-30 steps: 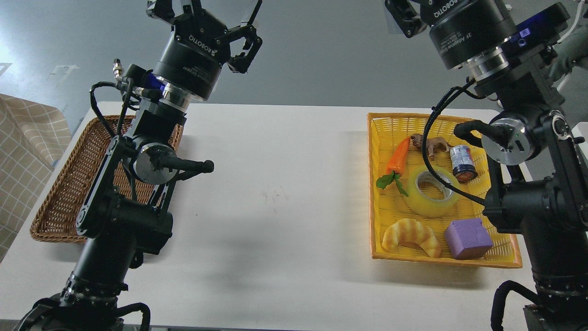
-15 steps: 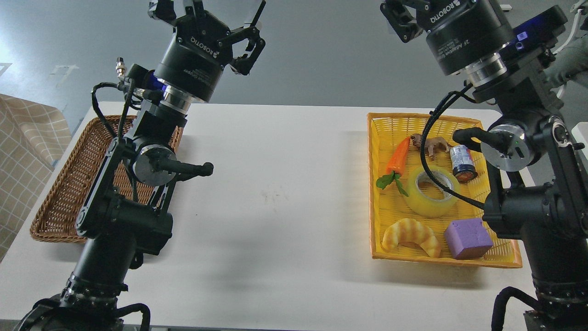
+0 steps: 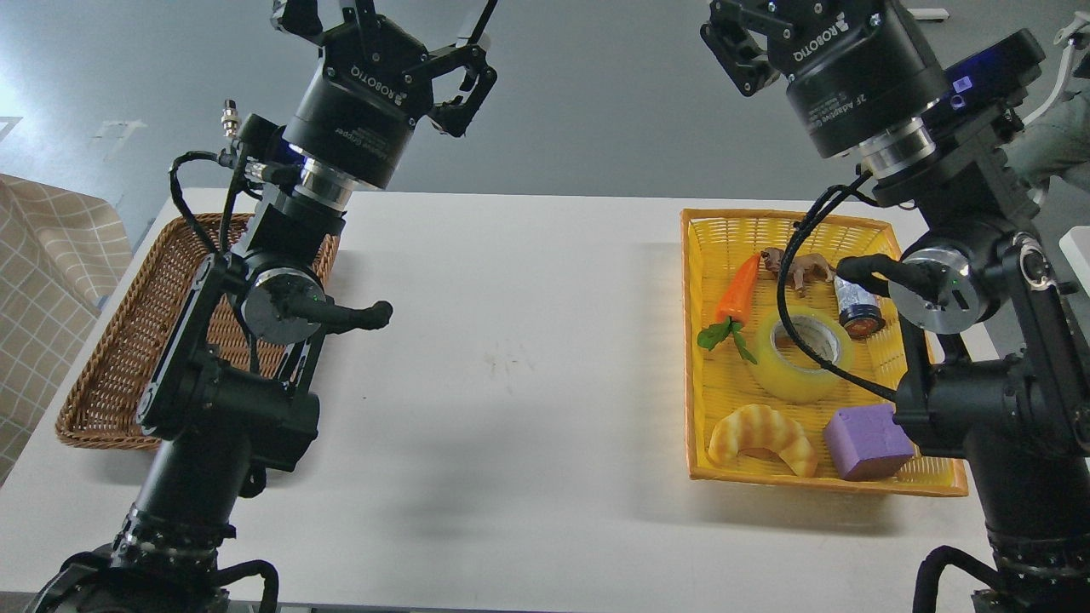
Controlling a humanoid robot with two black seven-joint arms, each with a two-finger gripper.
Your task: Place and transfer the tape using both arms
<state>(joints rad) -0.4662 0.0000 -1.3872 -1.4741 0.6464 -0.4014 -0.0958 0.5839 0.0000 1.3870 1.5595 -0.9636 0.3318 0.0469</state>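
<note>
Yellow woven plastic forms the basket (image 3: 707, 226) on the right side of the counter (image 3: 511, 340), and the tape (image 3: 800, 355) lies flat near its middle, core facing up. Around the tape are a toy carrot (image 3: 737, 289), a small brown animal figure (image 3: 799, 266), a small can (image 3: 856, 304) on its side, a croissant (image 3: 762, 436) and a purple block (image 3: 864, 443). A black cable from the right arm crosses over the tape. A brown wicker basket (image 3: 111, 358) sits at the left edge, partly hidden behind the left arm.

Both arms are raised above the counter. The left pincer (image 3: 400, 30) points up and away with its fingers spread apart, nothing between them. The right pincer (image 3: 766, 25) is cut by the top edge, so I cannot tell how far it is open.

White counter, grey floor beyond, a checked cloth (image 3: 43, 281) at far left.
</note>
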